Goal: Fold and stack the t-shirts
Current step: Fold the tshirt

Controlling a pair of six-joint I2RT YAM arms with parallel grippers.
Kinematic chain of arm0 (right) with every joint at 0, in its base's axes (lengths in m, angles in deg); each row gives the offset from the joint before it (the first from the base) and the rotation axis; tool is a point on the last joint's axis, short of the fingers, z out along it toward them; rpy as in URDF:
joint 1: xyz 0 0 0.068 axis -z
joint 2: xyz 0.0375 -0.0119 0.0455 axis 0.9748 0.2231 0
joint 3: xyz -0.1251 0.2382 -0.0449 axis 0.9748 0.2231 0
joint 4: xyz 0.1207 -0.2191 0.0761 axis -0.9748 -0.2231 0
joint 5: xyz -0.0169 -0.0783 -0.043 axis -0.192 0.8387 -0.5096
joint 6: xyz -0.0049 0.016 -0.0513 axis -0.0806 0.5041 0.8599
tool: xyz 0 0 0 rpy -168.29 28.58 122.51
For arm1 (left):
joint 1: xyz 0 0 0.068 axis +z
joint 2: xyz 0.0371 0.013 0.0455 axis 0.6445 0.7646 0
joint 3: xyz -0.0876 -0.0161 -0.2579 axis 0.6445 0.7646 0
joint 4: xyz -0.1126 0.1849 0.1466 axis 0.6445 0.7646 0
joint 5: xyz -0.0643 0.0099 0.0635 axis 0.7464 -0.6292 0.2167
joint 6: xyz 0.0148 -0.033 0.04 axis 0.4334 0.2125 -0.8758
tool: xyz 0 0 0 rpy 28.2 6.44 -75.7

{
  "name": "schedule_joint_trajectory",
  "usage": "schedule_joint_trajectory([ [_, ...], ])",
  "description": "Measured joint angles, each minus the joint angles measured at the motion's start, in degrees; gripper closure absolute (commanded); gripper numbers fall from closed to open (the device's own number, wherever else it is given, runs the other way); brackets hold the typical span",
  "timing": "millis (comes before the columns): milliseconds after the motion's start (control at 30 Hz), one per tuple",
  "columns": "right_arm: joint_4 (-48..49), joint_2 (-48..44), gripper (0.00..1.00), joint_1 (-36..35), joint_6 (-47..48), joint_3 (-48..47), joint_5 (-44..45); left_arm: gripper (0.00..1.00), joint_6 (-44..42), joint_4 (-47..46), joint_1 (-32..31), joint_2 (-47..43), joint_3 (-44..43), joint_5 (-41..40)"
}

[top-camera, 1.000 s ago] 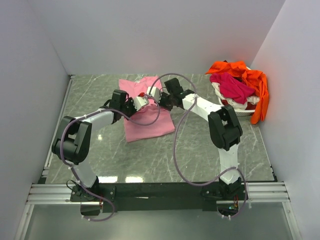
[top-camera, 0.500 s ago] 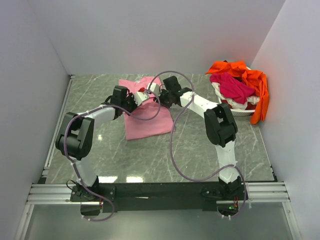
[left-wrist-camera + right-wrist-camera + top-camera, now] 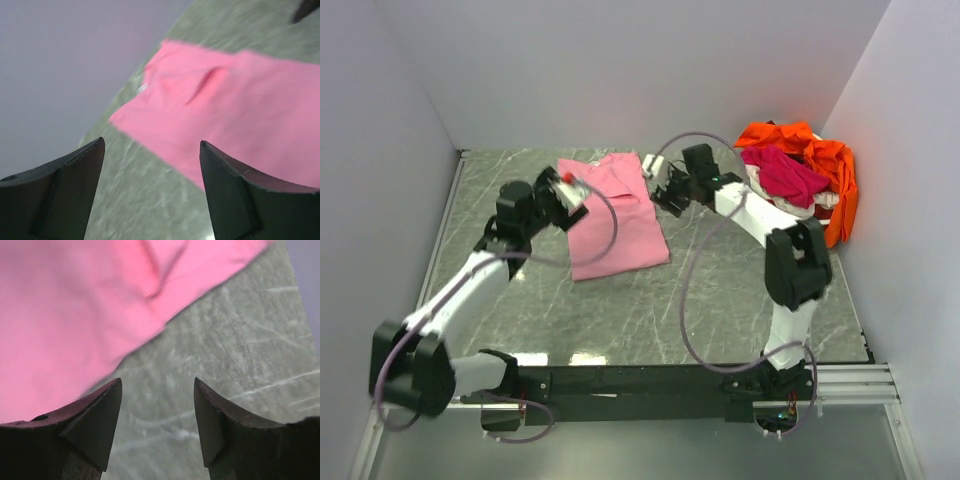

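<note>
Right now the light pink collared cloth t-shirt lies partly folded flat on the grey marbled table, toward twelve o'clock of centre. My left fingers hover at its ten o'clock corner and my right fingers at its one o'clock corner, both spread apart and holding nothing. I judge this shirt's fold not done yet: the near end still has to be folded up. Next I should reach down to the pink shirt's near edge with both grippers, and pinch it to fold it up.

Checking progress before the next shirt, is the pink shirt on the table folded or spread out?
Partly folded: the pink shirt lies flat on the table as one compact panel, with no sleeves spread out sideways.
</note>
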Motion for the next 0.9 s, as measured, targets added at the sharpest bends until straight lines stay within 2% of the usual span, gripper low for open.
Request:
schedule_joint_trajectory([
  [133,-3.96,-12.68,0.29,0.15,15.87,12.70,-7.87,0.22,-5.62,2.78,-8.66,-10.95,8.63,2.75],
  [200,-4.90,-18.67,0.28,-1.55,23.65,20.48,-9.77,0.24,-7.67,5.53,-13.00,-11.82,12.26,3.87],
  [300,-4.96,-22.45,0.28,-4.61,31.45,28.70,-10.73,0.24,-9.31,10.43,-14.88,-8.96,16.63,3.15],
  [467,-3.32,-22.16,0.28,-7.08,36.44,35.12,-9.60,0.26,-10.56,13.68,-16.37,-4.26,19.45,0.48],
  [767,2.80,-19.82,0.29,-9.20,37.75,35.52,-7.08,0.35,-11.78,9.70,-15.06,7.17,16.41,-4.52],
  [833,3.87,-18.91,0.30,-9.35,38.03,35.50,-6.40,0.40,-11.76,8.66,-14.21,7.74,16.33,-5.18],
  [900,4.55,-17.77,0.31,-9.51,38.32,35.32,-5.46,0.51,-11.65,8.52,-13.35,7.89,16.33,-5.73],
])
